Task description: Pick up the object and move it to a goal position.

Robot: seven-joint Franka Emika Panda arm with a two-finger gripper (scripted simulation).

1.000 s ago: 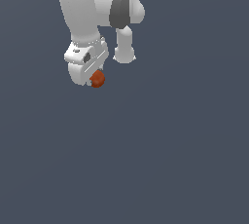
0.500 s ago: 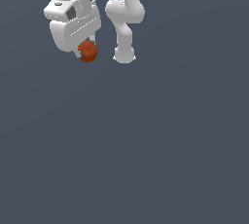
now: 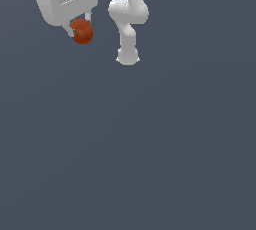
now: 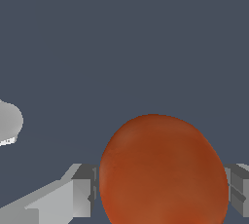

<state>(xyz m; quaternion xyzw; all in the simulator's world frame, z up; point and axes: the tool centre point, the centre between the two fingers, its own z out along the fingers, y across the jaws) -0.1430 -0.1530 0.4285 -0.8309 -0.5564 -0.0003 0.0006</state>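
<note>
Flat grey-blue desk (image 3: pixel 150 164) filling nearly the whole exterior view, bare of any visible goal marker, so no telling from here where the target spot lies. White arm (image 3: pixel 129 19) next in size, rooted at a round base at about twelve o'clock in that view, bent up and out of frame, then reaching back in at about eleven o'clock as a bulky wrist block. End effector (image 3: pixel 80 30) hanging beneath that block, spread wide around the ball (image 3: pixel 82 31), grey fingers (image 4: pixel 82 189) pressed flush against both sides in the wrist view with no gap showing. Ball orange-red, faintly mottled, pinched across its widest part, probably so that a round surface cannot squirt out of a flat-padded grip. Seemingly well clear of the desk, judging by the empty surface spread out behind it in the wrist view, though no shadow confirms height. Pale round patch (image 4: pixel 8 123) at about nine o'clock in the wrist view, likely the arm's own base seen from above. Lifting apparently done; carrying to the goal seemingly the step in hand. Main risk a slip or roll within the grip during transit, given the smooth curved sides and only two small contact areas.
</note>
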